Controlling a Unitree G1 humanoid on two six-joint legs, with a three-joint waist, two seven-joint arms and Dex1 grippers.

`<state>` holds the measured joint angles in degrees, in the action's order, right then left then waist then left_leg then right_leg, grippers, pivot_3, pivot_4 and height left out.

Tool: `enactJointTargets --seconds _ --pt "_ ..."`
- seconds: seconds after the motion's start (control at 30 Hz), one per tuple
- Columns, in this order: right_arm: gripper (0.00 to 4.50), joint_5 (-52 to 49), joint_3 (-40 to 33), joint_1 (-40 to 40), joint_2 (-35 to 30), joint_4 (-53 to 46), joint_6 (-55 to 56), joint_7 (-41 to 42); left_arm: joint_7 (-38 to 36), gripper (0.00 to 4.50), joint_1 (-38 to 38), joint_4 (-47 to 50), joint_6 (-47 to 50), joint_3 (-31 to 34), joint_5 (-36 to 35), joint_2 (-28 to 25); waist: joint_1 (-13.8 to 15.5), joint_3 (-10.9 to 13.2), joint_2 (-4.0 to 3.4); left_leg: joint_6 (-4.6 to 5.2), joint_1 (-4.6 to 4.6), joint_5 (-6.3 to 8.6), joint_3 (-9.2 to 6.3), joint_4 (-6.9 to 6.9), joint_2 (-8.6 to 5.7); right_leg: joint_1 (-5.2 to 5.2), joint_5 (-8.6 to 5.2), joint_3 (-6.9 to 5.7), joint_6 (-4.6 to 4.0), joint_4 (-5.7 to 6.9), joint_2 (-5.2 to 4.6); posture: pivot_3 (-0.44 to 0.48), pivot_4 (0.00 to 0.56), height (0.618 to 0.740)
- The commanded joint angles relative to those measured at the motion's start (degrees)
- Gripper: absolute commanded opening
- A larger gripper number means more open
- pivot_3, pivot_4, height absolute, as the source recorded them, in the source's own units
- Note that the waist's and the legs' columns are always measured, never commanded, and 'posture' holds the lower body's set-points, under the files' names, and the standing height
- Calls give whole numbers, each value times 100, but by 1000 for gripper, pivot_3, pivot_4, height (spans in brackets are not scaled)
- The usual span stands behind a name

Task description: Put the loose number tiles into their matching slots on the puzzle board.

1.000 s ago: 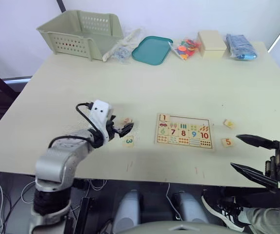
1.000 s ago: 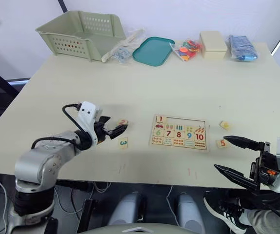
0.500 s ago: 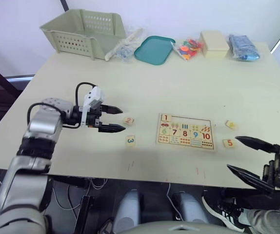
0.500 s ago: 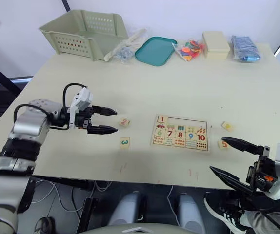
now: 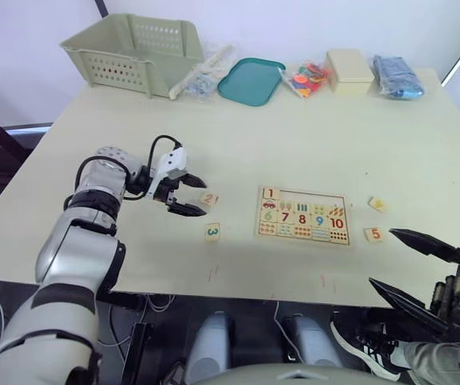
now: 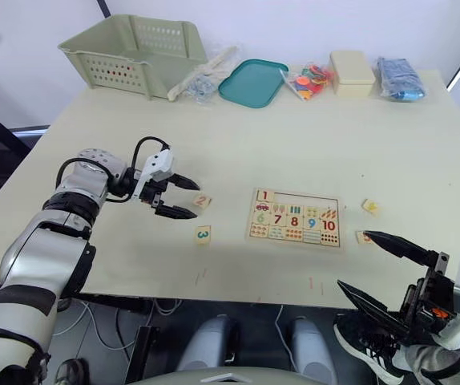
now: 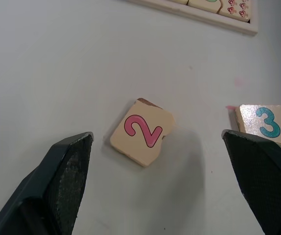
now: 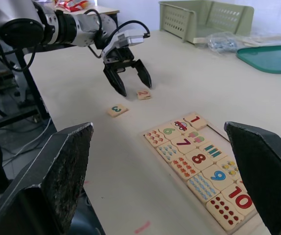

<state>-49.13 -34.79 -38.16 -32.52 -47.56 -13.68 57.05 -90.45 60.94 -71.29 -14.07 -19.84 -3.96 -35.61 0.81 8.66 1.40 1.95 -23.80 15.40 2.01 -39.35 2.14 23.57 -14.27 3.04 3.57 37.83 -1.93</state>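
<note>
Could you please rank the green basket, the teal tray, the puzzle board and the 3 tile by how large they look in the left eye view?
1. Green basket
2. Puzzle board
3. Teal tray, farther off, so its place against the board is unsure
4. 3 tile

The puzzle board (image 8: 199,161) lies flat on the pale desk (image 8: 130,196), its 1 tile (image 8: 193,120) already seated in the corner slot, with printed squares 6 to 10 beside it. Well apart from the board, the left end effector (image 8: 130,81) hangs with its black fingers spread, tips pointing down at the desk. The 2 tile (image 8: 143,94) lies just beside those tips; the 3 tile (image 8: 117,110) rests near it. Beyond the board stand a green basket (image 8: 206,19) and a teal tray (image 8: 272,58).
</note>
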Motion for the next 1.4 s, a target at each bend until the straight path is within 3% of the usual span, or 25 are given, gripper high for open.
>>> enactJointTargets --seconds 0.03,0.2,0.33,0.4,0.43,1.13,1.27,1.4 --pt "4500 -1 -155 -128 31 -267 185 -80 -160 4481 148 -141 -189 205 261 68 -3 -1 1 0 1 0 1 0 0 0 0 0 0 0 -1 0 150 740" --pt "4500 31 -130 -283 74 -362 277 -165 84 4481 148 -273 -247 345 558 214 5 -2 0 0 2 0 0 0 -1 -1 0 -1 0 1 -2 0 150 740" --pt "4500 30 -135 -401 106 -421 340 -201 -153 3330 153 -264 -187 496 634 199 -5 -1 1 0 2 0 -1 0 -1 -1 0 -1 0 1 -2 0 150 740" --pt "4500 39 -127 -449 123 -429 371 -206 -204 2144 142 -245 -189 503 649 168 -8 -1 1 0 2 0 -1 0 -1 -1 0 -1 0 1 -1 0 150 740" --pt "4500 61 -98 -460 131 -421 391 -210 -205 1880 133 -236 -201 491 652 149 -9 -1 1 0 2 0 -1 0 -1 -1 0 -1 0 2 -1 0 150 740" --pt "4500 206 136 -327 121 -277 494 -252 -205 1880 46 -106 -498 447 624 100 -12 -1 1 0 3 0 -1 0 0 -1 0 -1 0 3 0 0 150 740" --pt "4500 230 168 -290 97 -228 514 -224 -205 958 3 -63 -489 424 552 78 -14 -1 0 0 4 0 -1 0 0 -1 0 -1 0 3 0 0 150 740" --pt "4500 235 189 -232 44 -174 520 -189 -205 959 -9 63 -362 436 382 28 -19 -2 0 0 6 0 4 0 0 -1 0 3 0 4 -1 0 150 740"
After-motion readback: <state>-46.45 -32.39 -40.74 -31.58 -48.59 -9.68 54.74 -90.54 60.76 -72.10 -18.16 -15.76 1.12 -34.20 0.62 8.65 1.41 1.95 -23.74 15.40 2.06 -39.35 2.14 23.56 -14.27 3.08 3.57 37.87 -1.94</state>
